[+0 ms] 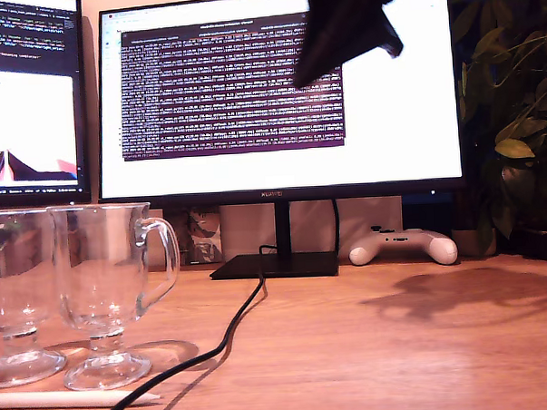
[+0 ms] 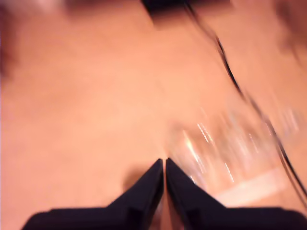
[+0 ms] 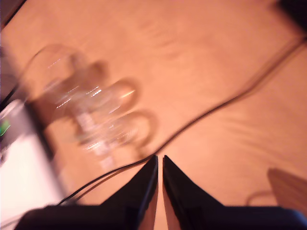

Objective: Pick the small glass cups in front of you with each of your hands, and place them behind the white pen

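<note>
Exterior view showed both glass cups (image 1: 104, 276) beyond the white pen (image 1: 73, 398). My first pincer (image 2: 164, 163) and second pincer (image 3: 159, 159) were closed, empty. Snagging the black cable (image 1: 216, 344) might topple a cup.

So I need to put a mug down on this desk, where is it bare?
The desk is bare between the black cable and the white game controller. It is crowded at the exterior view's left: two glass cups with the white pen in front.

Clear glass cups (image 1: 104, 285), white pen (image 1: 73, 398), black cable (image 1: 216, 344), orange-brown wooden desk (image 1: 398, 354).
</note>
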